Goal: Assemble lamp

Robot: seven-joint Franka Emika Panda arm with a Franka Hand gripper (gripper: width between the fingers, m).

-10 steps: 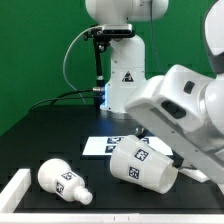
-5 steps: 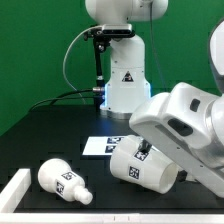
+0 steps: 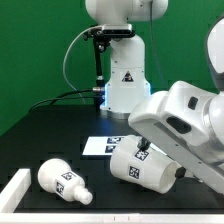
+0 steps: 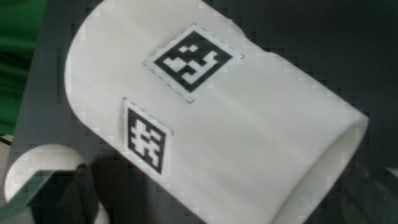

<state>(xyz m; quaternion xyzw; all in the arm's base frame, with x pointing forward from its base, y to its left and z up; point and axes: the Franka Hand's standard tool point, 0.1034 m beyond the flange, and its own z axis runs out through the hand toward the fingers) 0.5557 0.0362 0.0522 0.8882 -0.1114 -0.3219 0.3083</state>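
Note:
The lamp shade (image 3: pixel 143 164), a white truncated cone with square tags, lies on its side on the black table at the exterior view's right. It fills the wrist view (image 4: pixel 214 110), showing two tags. The round-headed bulb (image 3: pixel 63 181) lies on its side at the exterior view's lower left, and its head shows in the wrist view (image 4: pixel 36 168). The base is out of view. My gripper (image 3: pixel 146 149) hangs right above the shade's upper side, mostly hidden behind the wrist. Its jaws stand open; I cannot tell whether they touch the shade.
The marker board (image 3: pixel 100 146) lies flat behind the shade. A white raised bracket (image 3: pixel 14 187) stands at the exterior view's lower left corner. The robot's base (image 3: pixel 122 80) with cables stands at the back.
The arm has come down over the shade, most of it in the first half second. The shade and the bulb have not moved.

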